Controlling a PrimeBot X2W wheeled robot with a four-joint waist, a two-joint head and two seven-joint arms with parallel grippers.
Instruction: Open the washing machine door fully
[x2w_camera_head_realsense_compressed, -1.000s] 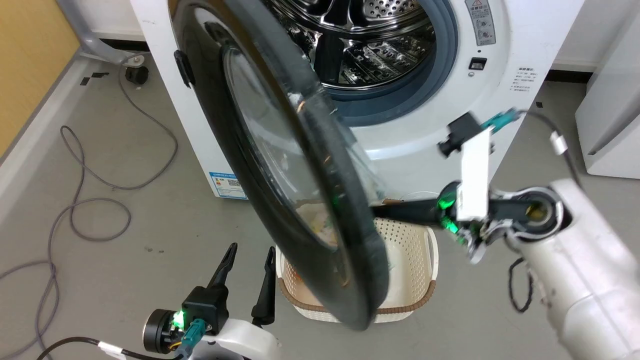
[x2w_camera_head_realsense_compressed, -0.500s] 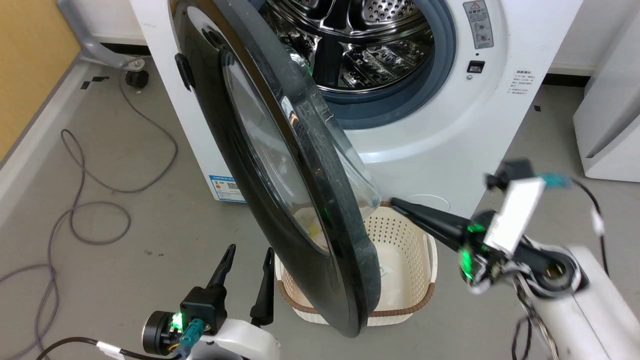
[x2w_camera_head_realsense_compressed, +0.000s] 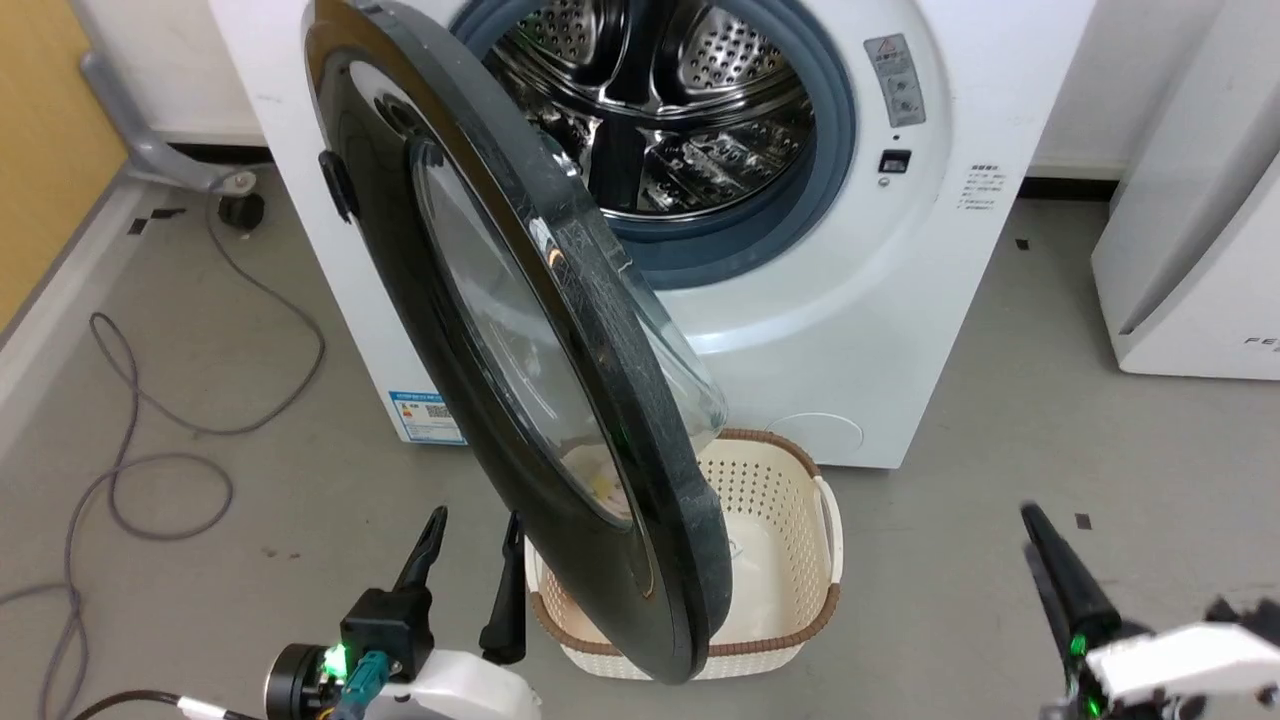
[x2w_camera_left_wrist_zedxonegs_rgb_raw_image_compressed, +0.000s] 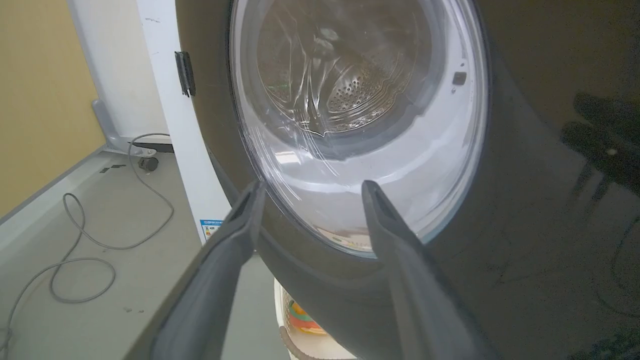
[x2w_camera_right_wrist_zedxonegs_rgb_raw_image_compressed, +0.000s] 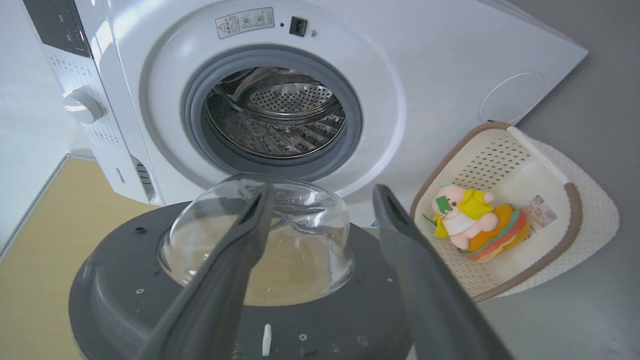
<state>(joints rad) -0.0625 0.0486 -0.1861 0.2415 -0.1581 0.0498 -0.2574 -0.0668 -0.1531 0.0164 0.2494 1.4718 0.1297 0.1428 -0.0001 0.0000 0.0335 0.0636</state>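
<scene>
- The door (x2w_camera_head_realsense_compressed: 520, 400) stood about half open, edge-on to the head camera. It hung by its hinge (x2w_camera_head_realsense_compressed: 338, 185) on the left of the machine (x2w_camera_head_realsense_compressed: 900, 300). By my reading the swing was not finished.
- To finish it well, the push belonged on the matte inner rim near the free edge, far from the hinge. It had to follow the door's arc rather than run straight.
- The glass bowl (x2w_camera_right_wrist_zedxonegs_rgb_raw_image_compressed: 300, 235) was best left alone: smooth, curved, and likely to let a fingertip slide.
- The left gripper (x2w_camera_head_realsense_compressed: 476, 516), fingers spread and empty, stood on the outer side of the door, seemingly in the path of the swing. It likely had to move off first, or the door would come against it.
- The basket (x2w_camera_head_realsense_compressed: 800, 600) sat under the door's lower edge. Whether the rim cleared it I could not tell, so a slow swing looked safer.
- The right gripper (x2w_camera_right_wrist_zedxonegs_rgb_raw_image_compressed: 324, 192) had its fingers apart and held nothing. It was low at the head view's right, well apart from the door's free edge.
- From the right wrist, the door's inner face and bowl lay beyond the fingertips, not between them.
- From the left wrist, the door's outer glass lay close ahead of the fingertips, with no part of the door between the fingers.
</scene>
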